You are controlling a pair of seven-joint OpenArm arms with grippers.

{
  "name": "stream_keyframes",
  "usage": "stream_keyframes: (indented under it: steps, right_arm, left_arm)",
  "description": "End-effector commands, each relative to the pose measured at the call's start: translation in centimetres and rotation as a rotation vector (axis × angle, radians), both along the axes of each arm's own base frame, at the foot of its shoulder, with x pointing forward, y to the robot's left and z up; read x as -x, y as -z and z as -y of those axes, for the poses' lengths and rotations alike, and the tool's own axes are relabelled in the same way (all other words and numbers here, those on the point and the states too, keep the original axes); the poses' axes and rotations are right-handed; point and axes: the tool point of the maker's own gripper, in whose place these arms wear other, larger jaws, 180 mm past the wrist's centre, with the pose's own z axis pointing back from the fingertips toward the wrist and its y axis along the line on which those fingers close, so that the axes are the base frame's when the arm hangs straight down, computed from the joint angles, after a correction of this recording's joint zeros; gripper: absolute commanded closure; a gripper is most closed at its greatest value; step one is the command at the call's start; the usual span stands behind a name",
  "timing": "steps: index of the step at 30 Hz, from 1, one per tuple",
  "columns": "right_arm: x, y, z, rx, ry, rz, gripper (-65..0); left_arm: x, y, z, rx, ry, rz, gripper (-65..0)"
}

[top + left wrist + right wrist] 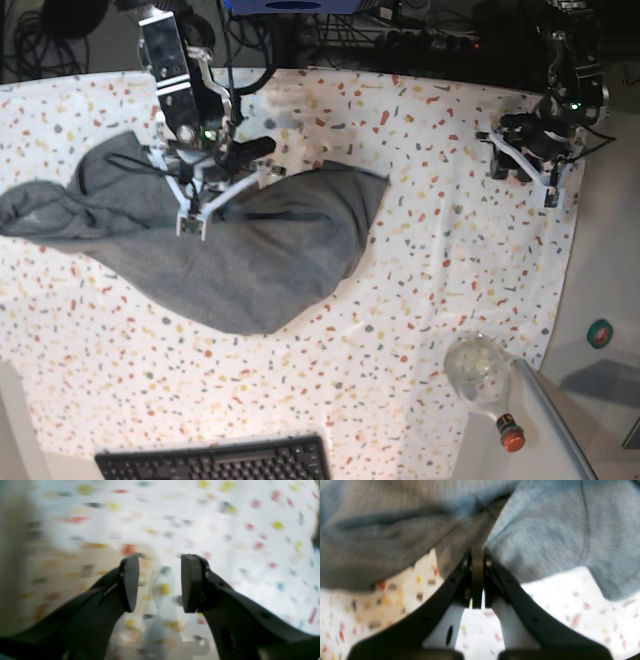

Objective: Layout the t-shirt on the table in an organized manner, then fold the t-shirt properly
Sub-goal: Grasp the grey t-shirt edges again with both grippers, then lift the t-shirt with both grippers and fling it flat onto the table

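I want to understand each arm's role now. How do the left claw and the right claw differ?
The right claw is shut on the t-shirt; the left claw is open and holds nothing. The right claw is over the shirt; the left claw is near the table edge, far from it. Both are black.

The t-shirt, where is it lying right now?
In the base view the t-shirt lies crumpled on the left half of the table, with the right gripper pinching its upper edge.

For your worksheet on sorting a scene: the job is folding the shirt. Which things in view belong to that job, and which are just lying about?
Belong: t-shirt, table, right gripper shut on the t-shirt, left gripper.
Lying about: keyboard, bottle.
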Motion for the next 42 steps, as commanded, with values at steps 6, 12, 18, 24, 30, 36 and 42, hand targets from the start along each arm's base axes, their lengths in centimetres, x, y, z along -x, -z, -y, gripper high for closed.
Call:
stream_keyframes:
  steps: [6,12,18,24,30,36,42]
  right_arm:
    - [1.6,-2.9,5.3,0.070,0.086,0.083,0.0]
    - [2.2,-2.5,6.3,0.082,0.106,0.067,0.0]
    - [2.5,-2.3,6.2,0.082,0.102,0.059,0.0]
    - [3.0,-2.1,6.2,0.084,0.102,0.047,0.0]
    - [3.4,-1.6,6.2,0.086,0.100,0.031,0.0]
    - [4.1,-0.5,6.3,0.094,0.096,-0.004,0.0]
    - [4.1,-0.6,6.3,0.094,0.096,-0.004,0.0]
  left_arm:
    - [-2.0,-0.3,7.2,0.086,0.142,0.044,-1.3]
    - [-2.3,0.2,9.3,0.140,0.132,0.047,-12.7]
    - [0.0,1.7,15.0,0.181,0.292,-0.021,-16.9]
    - [3.6,4.0,16.4,0.197,0.356,-0.120,-18.1]
    - [2.0,2.0,13.9,0.366,0.163,-0.051,-45.1]
    - [-1.2,-0.5,14.0,0.593,0.040,0.038,-62.0]
    - [-4.0,0.5,16.3,0.642,0.050,0.023,-60.1]
